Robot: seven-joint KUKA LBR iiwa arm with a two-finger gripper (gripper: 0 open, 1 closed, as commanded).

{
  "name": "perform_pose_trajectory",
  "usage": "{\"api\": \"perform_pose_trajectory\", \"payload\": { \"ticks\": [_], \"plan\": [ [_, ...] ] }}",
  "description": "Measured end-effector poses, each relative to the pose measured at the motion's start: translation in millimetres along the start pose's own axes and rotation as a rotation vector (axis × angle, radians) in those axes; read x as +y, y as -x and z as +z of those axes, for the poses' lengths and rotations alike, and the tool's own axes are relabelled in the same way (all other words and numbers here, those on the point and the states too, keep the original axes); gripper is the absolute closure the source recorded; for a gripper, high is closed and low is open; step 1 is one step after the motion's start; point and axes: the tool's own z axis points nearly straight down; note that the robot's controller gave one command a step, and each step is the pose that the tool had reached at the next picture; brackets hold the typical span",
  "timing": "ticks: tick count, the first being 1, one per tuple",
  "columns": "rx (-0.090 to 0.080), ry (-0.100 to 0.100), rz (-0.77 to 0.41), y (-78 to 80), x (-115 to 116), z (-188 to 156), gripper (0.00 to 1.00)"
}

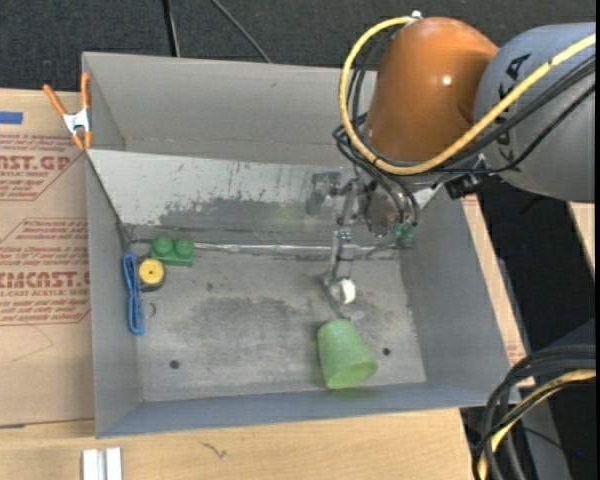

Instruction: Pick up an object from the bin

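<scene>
Green tapered cup (342, 356) near tool (340, 286)

One camera looks obliquely down into the whole bin (250, 328).

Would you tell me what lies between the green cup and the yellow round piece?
Nothing: the camera view shows bare bin floor between the green cup and the yellow round piece.
</scene>
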Motion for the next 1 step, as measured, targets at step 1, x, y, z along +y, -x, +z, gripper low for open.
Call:
{"api": "perform_pose_trajectory", "payload": {
  "ticks": [1],
  "plan": [
    [0.008, -0.004, 0.077, -33.3, -74.4, 55.0, 0.00]
  ]
}}
